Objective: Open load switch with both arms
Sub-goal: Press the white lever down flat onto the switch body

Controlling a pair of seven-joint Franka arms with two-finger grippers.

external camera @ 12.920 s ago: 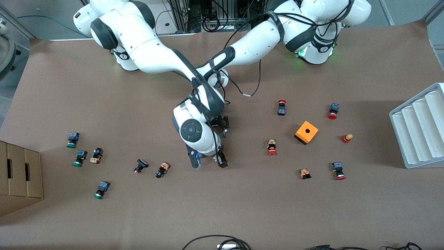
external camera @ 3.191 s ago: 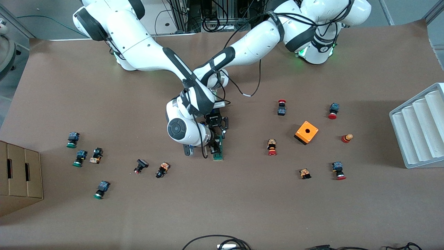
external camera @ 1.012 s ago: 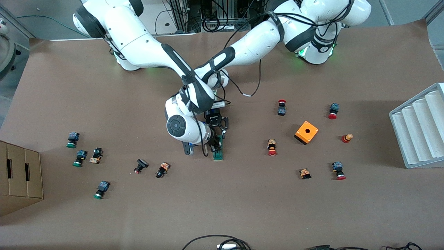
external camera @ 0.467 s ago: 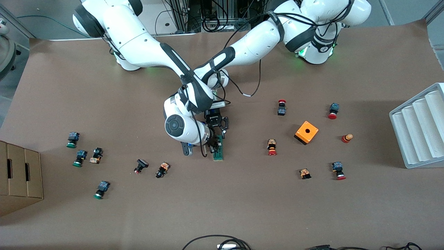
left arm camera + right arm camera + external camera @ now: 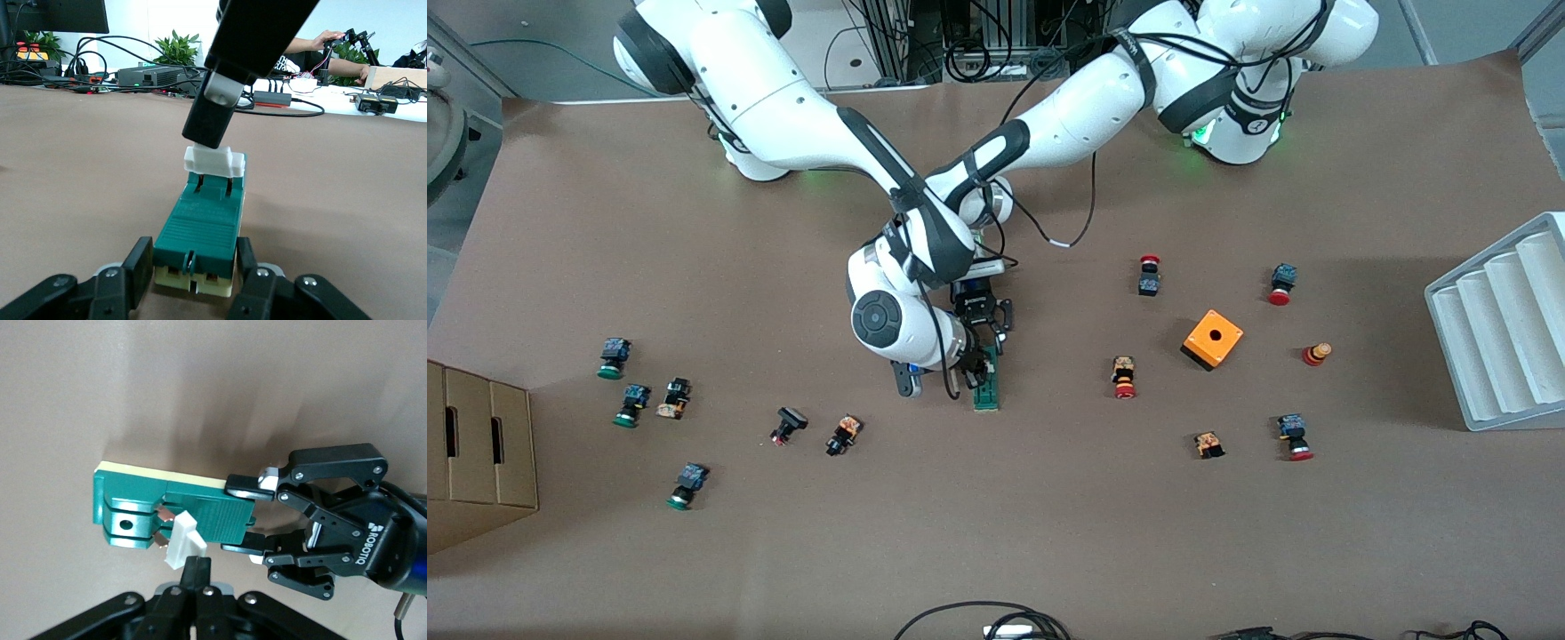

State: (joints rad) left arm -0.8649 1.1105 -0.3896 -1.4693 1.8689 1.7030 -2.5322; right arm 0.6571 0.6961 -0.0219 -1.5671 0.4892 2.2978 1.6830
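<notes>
In the front view, the load switch (image 5: pixel 987 388) is seen lying mid-table under both wrists, well apart from the orange cube (image 5: pixel 1213 339). In the left wrist view, its body is clamped by the left gripper (image 5: pixel 194 279); this hold should be kept firm. In the right wrist view, the white handle (image 5: pixel 181 539) is touched by the closed right gripper (image 5: pixel 195 568); it should be levered up steadily. The green housing shows 2 copper contacts.

Green load switch (image 5: pixel 180 507) with white end piece (image 5: pixel 184 540), cream underside; black left gripper (image 5: pixel 250 518); brown table (image 5: pixel 1049 516).
</notes>
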